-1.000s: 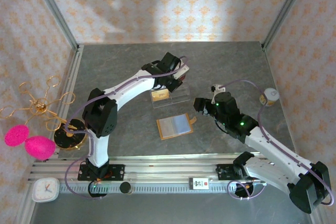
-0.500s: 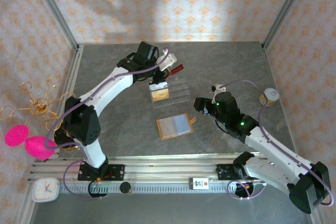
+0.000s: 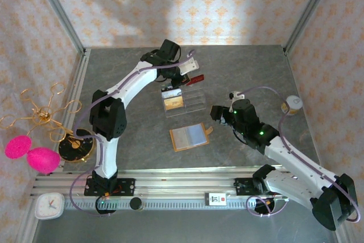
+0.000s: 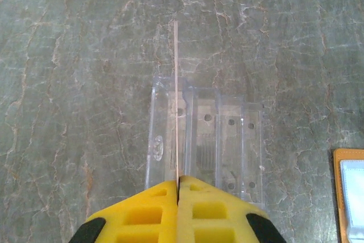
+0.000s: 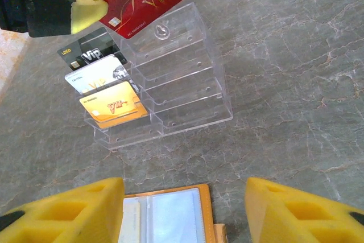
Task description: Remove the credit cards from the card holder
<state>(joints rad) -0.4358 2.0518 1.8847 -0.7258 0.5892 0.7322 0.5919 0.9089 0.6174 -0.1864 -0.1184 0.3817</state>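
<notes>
My left gripper (image 3: pixel 186 76) is shut on a red credit card (image 3: pixel 197 79), gripping it by one corner above the far end of the clear acrylic stand (image 3: pixel 183 100). In the left wrist view the card (image 4: pixel 176 101) runs edge-on out of the closed yellow fingertips (image 4: pixel 178 181). The right wrist view shows its red face (image 5: pixel 145 1) marked VIP. Black (image 5: pixel 91 54), white (image 5: pixel 96 74) and orange (image 5: pixel 111 105) cards stand in the stand. The orange-tan card holder (image 3: pixel 190 136) lies open and flat, sleeves up. My right gripper (image 5: pixel 183 197) hangs part open off to its right.
A small round container (image 3: pixel 292 104) sits by the right wall. A gold wire stand (image 3: pixel 45 115) with pink pieces (image 3: pixel 31 153) and a dark round disc (image 3: pixel 75 147) are at the left edge. Metal frame posts mark the back corners.
The left arm swung out to the left and came back, and its gripper shifted slightly with the red card near the stand's far end. The right arm has barely moved.
</notes>
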